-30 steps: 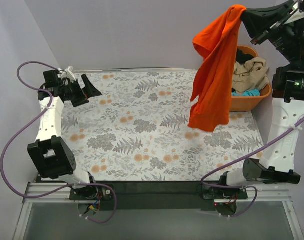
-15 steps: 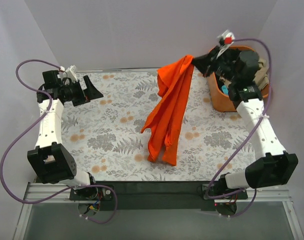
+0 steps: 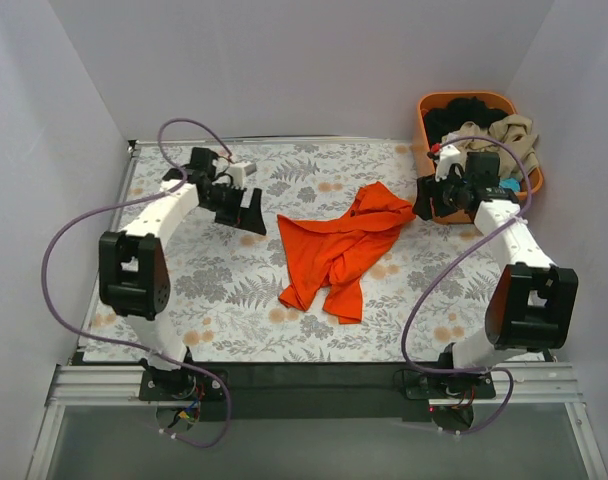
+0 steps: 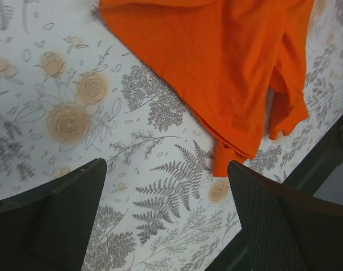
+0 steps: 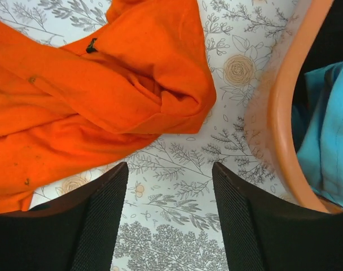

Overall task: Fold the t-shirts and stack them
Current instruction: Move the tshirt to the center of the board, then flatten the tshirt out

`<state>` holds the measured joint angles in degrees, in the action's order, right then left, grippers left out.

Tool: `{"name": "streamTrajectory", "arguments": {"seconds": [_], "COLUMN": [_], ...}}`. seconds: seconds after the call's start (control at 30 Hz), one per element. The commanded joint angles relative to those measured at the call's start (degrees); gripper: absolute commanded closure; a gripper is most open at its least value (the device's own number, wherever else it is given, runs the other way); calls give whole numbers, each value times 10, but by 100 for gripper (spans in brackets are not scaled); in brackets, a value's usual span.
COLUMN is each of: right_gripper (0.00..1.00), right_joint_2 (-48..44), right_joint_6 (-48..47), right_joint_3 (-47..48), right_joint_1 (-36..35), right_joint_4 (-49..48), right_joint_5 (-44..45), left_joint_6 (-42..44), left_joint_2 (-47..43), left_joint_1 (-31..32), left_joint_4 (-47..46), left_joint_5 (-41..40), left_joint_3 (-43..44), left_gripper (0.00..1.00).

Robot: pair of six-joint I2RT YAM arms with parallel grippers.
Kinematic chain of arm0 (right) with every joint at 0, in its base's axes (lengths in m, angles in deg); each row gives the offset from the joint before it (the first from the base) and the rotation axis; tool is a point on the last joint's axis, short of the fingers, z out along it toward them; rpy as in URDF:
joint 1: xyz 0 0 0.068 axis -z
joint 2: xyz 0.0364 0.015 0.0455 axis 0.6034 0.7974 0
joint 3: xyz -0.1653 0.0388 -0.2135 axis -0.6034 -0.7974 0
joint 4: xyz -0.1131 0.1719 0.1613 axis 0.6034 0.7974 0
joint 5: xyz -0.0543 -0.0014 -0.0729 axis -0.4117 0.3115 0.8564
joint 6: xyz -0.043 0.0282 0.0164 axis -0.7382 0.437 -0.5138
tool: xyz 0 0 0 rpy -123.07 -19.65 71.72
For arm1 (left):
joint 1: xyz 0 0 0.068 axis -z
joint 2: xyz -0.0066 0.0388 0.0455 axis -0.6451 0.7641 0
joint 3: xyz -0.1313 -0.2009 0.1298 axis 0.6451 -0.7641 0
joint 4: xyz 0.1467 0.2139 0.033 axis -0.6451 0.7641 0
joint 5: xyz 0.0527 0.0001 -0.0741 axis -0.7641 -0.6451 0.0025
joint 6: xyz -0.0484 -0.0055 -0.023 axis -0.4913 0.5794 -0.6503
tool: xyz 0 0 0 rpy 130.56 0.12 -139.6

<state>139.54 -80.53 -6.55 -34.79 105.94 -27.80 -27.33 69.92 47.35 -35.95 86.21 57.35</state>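
Right hand (image 5: pixel 168 195) just beside orange t-shirt (image 5: pixel 104 101)

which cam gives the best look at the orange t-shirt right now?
Top external: the whole orange t-shirt shows, crumpled on the table. Left wrist catches only one side; right wrist only a bunched end near the basket.
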Motion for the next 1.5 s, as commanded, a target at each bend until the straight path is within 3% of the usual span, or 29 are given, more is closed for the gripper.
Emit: {"name": "streamTrajectory", "arguments": {"seconds": [0.0, 0.13, 0.4, 0.57, 0.63, 0.8, 0.87, 0.9, 0.93, 0.97, 1.0, 1.03, 1.2, 1.3, 1.47], "right_gripper": [43, 50, 48, 44, 44, 44, 44, 48, 54, 63, 89, 98, 99, 99, 99], "right_joint_2": [55, 138, 236, 260, 274, 300, 308, 317, 321, 325, 328, 327, 320, 334, 358], "right_joint_6": [-43, -52, -35, -34, -31, -32, -32, -32, -32, -33, -33, -30, -2, 14, 21], "right_joint_3": [58, 134, 246, 250, 257, 258, 262, 265, 270, 283, 292, 302, 415, 489, 652], "right_joint_1": [-7, -12, -22, -52, -59, -72, -77, -79, -83, -86, -87, -90, -93, -115, -196], "right_joint_4": [34, 77, 113, 122, 124, 127, 133, 136, 146, 151, 158, 165, 167, 170, 155], "right_joint_5": [9, 24, 11, 22, 32, 79, 86, 88, 86, 82, 63, 50, -58, -99, -140], "left_joint_6": [32, -6, -28, -49, -48, -32, -27, -27, -28, -31, -33, -36, -92, -68, -6], "left_joint_2": [60, 157, 309, 345, 350, 340, 331, 329, 327, 327, 327, 325, 269, 208, 64], "left_joint_1": [43, 60, 71, 80, 86, 98, 100, 100, 100, 100, 94, 88, -36, -105, -132], "left_joint_4": [-19, -46, -51, -58, -61, -38, -37, -35, -30, -26, -11, -3, 5, 31, 75], "left_joint_5": [-32, -51, -42, -44, -46, -20, -14, -12, -11, -17, -21, -17, 63, 83, 119], "left_joint_3": [35, 129, 274, 291, 287, 259, 236, 232, 232, 239, 248, 257, 325, 351, 341], "left_gripper": [18, 21, 21, 22, 28, 49, 66, 73, 92, 100, 100, 100, 100, 100, 100]}}
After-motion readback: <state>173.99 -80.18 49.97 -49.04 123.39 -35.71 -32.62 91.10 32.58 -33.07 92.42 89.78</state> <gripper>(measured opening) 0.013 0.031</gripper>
